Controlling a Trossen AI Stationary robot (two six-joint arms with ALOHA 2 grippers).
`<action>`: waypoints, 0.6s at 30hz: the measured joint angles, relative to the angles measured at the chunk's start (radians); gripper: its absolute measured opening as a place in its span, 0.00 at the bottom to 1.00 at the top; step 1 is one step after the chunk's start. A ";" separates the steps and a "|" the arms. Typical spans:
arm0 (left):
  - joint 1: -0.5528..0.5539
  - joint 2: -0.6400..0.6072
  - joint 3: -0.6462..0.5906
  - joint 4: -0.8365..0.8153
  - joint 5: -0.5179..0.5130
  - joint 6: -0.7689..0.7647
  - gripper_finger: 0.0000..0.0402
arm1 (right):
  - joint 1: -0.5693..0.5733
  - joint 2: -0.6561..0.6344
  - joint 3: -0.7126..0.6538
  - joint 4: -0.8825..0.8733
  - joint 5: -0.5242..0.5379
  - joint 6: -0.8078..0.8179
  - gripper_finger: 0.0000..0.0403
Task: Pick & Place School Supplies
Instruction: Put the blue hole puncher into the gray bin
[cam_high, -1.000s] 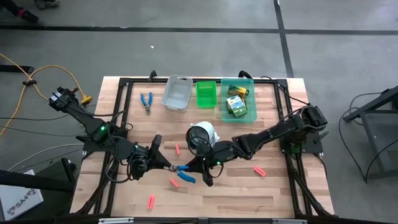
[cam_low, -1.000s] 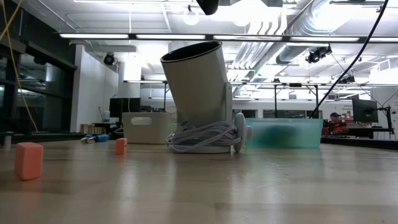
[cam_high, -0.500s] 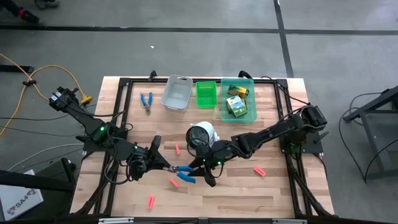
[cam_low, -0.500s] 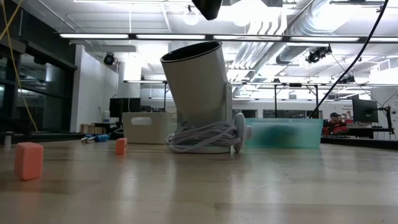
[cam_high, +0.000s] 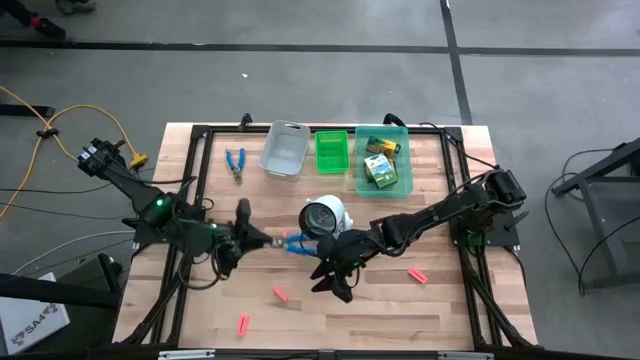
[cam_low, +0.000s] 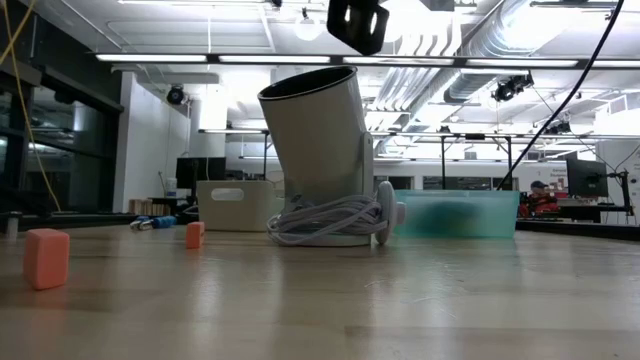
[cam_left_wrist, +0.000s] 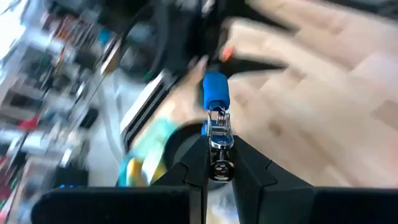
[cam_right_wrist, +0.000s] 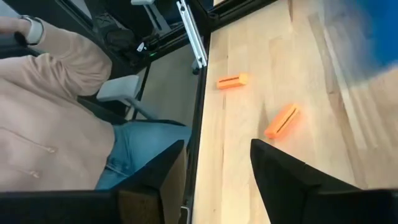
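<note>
Left gripper (cam_high: 262, 240) over mid-bench, just left of the round white object (cam_high: 323, 216). Its fingers (cam_left_wrist: 189, 168) are pinched narrow on the metal jaws of a pair of blue-handled pliers (cam_high: 291, 241); in the left wrist view the pliers (cam_left_wrist: 216, 118) run straight out from the fingertips, blue handles leading. From above, the long axis lies roughly along the bench's width, handles toward the right arm and the white object, jaw end in the left fingers. Pliers look lifted off the wood; height not readable.

Right gripper (cam_high: 331, 281) sits below and right of the pliers, apart from them, fingers (cam_right_wrist: 280, 171) part open with nothing between them.

Second pair of pliers (cam_high: 235, 163) lies flat near the bench's far left, beside the grey bin (cam_high: 284, 150), long axis front-to-back. Crayon boxes (cam_high: 381, 165) in the teal bin (cam_high: 399, 185). Red-pink stubs on the wood: (cam_high: 281, 294), (cam_high: 243, 323), (cam_high: 417, 274)
</note>
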 joint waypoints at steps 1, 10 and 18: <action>-0.001 -0.009 0.000 -0.017 -0.034 -0.025 0.09 | 0.001 0.000 0.000 0.000 -0.002 0.003 0.41; 0.032 -0.117 0.000 -0.196 -0.238 -0.224 0.09 | 0.010 0.000 0.000 0.036 0.011 0.012 0.37; 0.265 -0.099 -0.001 -0.322 -0.299 -0.328 0.09 | 0.031 0.000 0.000 0.177 0.011 0.015 0.37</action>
